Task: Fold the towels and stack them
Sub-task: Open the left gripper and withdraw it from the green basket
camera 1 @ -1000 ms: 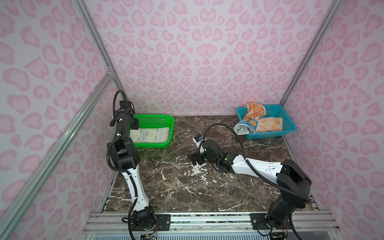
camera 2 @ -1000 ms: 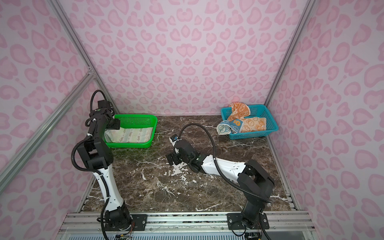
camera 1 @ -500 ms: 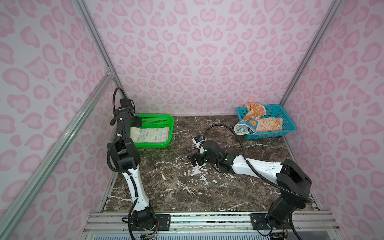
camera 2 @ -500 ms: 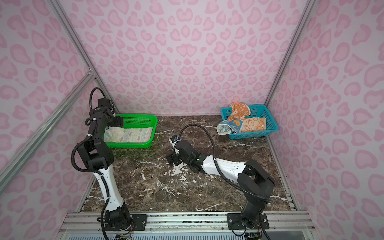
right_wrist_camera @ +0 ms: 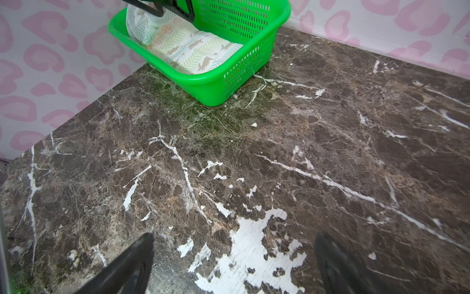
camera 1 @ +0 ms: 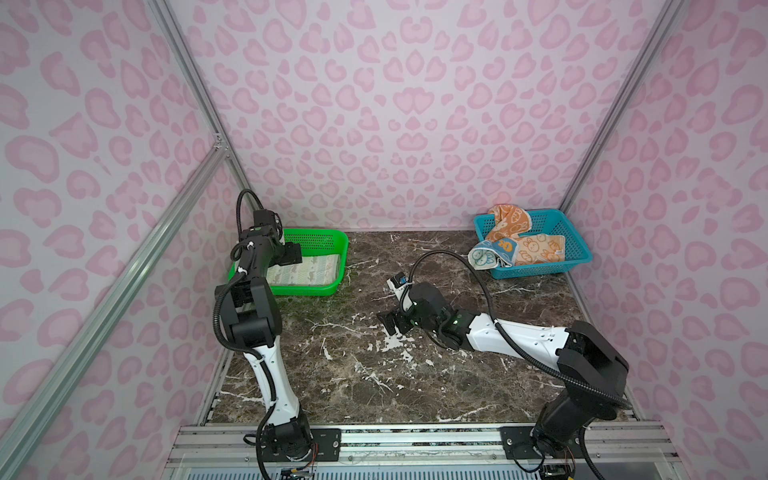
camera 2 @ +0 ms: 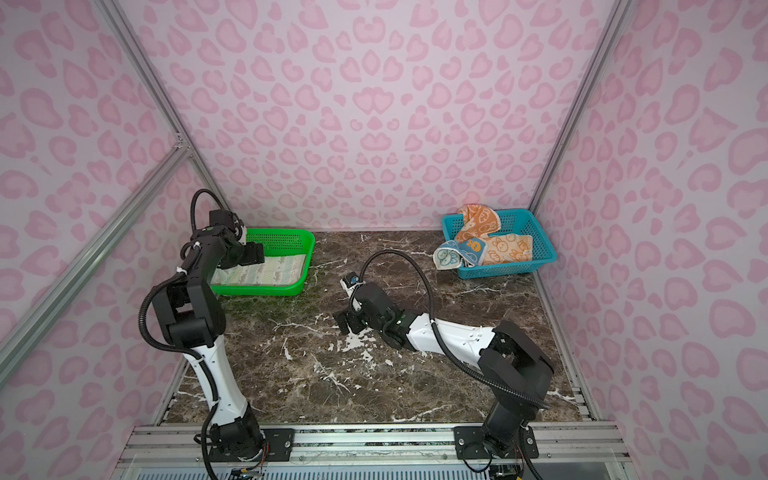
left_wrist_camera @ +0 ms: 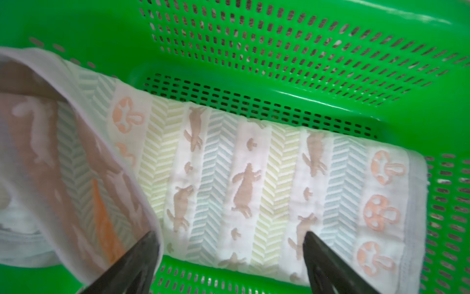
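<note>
Left gripper [left_wrist_camera: 230,236] and right gripper [right_wrist_camera: 234,236] are showing spread jaws. The chevron towel [camera 1: 309,270] is looking soft, light; maybe pinch its raised flap at nine o'clock.

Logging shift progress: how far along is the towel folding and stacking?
Done: the white chevron towel lies folded in the green basket, one end curling up. In hand: nothing; left gripper hovers open over it, right gripper open over the table. Left: orange towel and blue towel, crumpled in the blue basket.
</note>
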Robot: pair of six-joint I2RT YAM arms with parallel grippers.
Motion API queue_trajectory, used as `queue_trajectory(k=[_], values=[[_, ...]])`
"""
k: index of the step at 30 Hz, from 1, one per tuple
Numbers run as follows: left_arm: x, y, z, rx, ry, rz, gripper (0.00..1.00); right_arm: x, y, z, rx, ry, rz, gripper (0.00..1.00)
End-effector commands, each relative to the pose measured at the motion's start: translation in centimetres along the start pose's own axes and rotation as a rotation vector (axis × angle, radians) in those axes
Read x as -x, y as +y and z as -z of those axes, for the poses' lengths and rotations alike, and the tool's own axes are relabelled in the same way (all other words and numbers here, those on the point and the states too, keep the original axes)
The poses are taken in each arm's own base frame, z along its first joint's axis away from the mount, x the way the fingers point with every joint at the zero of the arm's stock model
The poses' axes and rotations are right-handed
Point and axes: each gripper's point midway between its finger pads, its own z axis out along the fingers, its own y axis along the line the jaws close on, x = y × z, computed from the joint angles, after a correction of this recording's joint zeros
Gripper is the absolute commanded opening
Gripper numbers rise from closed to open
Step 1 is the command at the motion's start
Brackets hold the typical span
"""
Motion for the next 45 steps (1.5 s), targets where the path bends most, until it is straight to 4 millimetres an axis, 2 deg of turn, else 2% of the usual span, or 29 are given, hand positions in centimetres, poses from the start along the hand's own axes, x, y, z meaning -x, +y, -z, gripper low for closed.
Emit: queue_trajectory(k=[1, 11, 18, 19, 21, 24, 27, 30, 33, 38, 41, 45], values=[[5.4, -1.5, 17.1, -0.053, -0.4, 0.025, 0.9, 0.4, 0.3, 0.1, 0.018, -0.022, 0.001, 0.99], [1.9, -2.6, 18.9, -0.11, -0.444, 0.073, 0.9, 0.8, 0.5, 1.3, 0.034, -0.025, 0.03, 0.99], [-1.2, -4.9, 20.5, -0.216, -0.472, 0.082, 0.9, 1.7, 0.3, 2.7, 0.034, -0.037, 0.035, 0.99], [-1.5, -5.3, 21.1, -0.23, -0.482, 0.078, 0.9, 1.9, 0.1, 3.1, 0.023, -0.043, 0.034, 0.99], [-3.5, -6.0, 20.7, -0.252, -0.463, 0.068, 0.9, 2.3, -0.6, 3.9, -0.006, -0.052, 0.03, 0.99], [-5.6, -6.8, 21.6, -0.288, -0.478, 0.05, 0.9, 2.7, -2.4, 5.2, -0.068, -0.04, 0.03, 0.99], [-7.7, -7.7, 22.4, -0.336, -0.501, 0.027, 0.91, 3.1, -5.2, 6.9, -0.165, -0.023, 0.018, 0.98], [-10.0, -8.7, 22.6, -0.395, -0.492, 0.012, 0.9, 3.5, -9.0, 8.9, -0.292, 0.006, -0.005, 0.94], [-12.0, -9.6, 22.5, -0.447, -0.476, -0.001, 0.9, 3.8, -13.5, 11.1, -0.443, 0.02, -0.049, 0.9], [-15.0, -11.6, 21.5, -0.523, -0.431, -0.025, 0.9, 3.2, -21.6, 14.8, -0.683, 0.056, -0.188, 0.9], [-16.2, -13.1, 21.5, -0.561, -0.418, -0.045, 0.9, 2.7, -25.3, 16.0, -0.759, 0.073, -0.272, 0.9], [-17.4, -15.1, 21.3, -0.595, -0.376, -0.061, 0.9, 1.8, -29.0, 16.3, -0.81, 0.114, -0.331, 0.88]])
